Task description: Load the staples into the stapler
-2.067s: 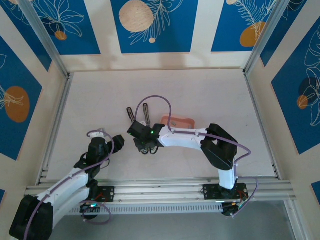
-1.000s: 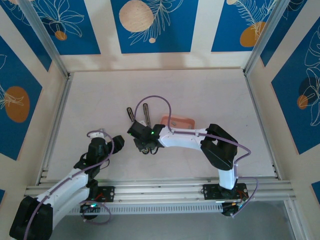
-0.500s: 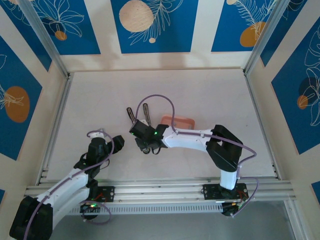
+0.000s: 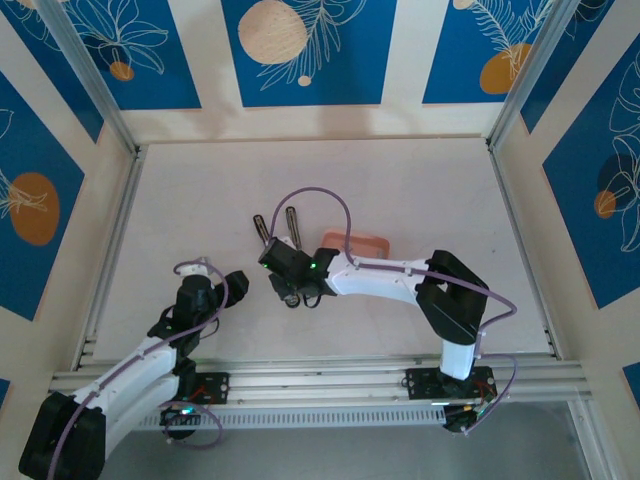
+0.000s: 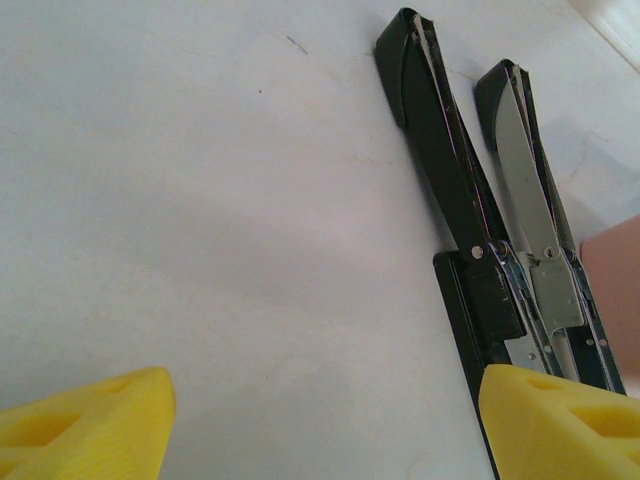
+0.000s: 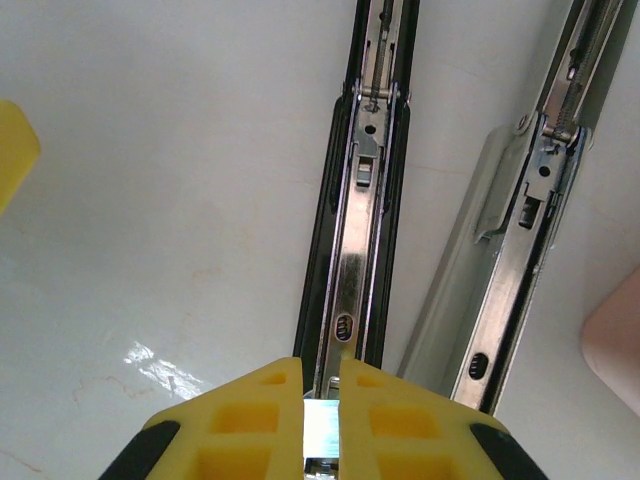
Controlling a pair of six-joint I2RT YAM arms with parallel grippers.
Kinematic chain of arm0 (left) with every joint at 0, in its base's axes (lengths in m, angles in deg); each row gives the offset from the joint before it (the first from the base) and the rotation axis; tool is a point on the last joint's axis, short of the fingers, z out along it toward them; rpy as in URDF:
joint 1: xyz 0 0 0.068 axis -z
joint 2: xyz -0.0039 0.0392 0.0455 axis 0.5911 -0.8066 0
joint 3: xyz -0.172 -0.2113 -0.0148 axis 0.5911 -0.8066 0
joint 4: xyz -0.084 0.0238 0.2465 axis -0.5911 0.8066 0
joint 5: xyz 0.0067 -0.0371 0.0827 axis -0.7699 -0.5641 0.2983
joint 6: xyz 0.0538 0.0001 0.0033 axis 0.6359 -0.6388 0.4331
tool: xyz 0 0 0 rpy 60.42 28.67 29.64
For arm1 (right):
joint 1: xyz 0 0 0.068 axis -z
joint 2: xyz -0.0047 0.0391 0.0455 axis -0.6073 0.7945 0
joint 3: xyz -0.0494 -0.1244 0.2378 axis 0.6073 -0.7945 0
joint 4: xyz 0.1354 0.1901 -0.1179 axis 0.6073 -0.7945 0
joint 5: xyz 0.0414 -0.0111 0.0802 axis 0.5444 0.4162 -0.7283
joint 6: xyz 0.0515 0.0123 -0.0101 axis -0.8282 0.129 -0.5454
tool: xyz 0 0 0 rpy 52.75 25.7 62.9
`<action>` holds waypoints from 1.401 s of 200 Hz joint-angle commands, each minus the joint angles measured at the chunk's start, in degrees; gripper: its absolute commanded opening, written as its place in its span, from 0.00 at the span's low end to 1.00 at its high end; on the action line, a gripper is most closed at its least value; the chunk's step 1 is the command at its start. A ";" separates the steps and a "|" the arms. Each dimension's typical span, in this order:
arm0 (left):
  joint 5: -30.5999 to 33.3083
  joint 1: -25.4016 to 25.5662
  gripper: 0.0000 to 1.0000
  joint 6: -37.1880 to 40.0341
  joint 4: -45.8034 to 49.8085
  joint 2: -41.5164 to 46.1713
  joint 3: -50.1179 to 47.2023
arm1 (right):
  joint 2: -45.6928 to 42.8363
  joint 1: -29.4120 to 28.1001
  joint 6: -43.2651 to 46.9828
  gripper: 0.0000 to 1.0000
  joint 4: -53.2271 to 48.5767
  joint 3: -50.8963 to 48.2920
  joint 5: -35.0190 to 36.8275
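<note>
**Desk:** Where do you stand with the stapler (image 5: 450, 170)?

**Me:** It lies open on the counter (image 4: 200, 200), side by side with a grey one, just beside the pink tray (image 4: 362, 243). I have my right claw (image 6: 321, 385) low over the near end of the dark stapler. It is pinched almost closed on a thin bright sliver that I take for the staples (image 6: 322, 432). So little of it peeks out between the pads (image 6: 258, 410) that I won't swear to it.

**Desk:** Is it seated yet?

**Me:** Not by my reading. The sliver lines up with the metal channel (image 6: 350, 270) and sits right over it, but the claw has it, not the stapler. I'd call this the placing step, roughly midway through the job.

**Desk:** And the other arm?

**Me:** My left claw (image 5: 320, 430) hangs near the stapler's hinge end. It is spread wide and holds nothing.

**Desk:** What remains?

**Me:** I need to lower the strip into the channel, let go, back off, then fold the stapler shut.
</note>
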 commanded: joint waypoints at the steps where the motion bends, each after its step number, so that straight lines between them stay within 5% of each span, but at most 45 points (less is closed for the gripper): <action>1: 0.63 -0.75 0.80 0.83 0.57 0.85 -0.31 | 1.13 -0.37 -0.02 0.12 -0.36 -0.81 -0.12; 280: 0.87 -0.75 0.80 0.76 1.10 0.93 -0.30 | 1.97 -1.19 -1.88 0.11 -1.11 -2.40 -1.39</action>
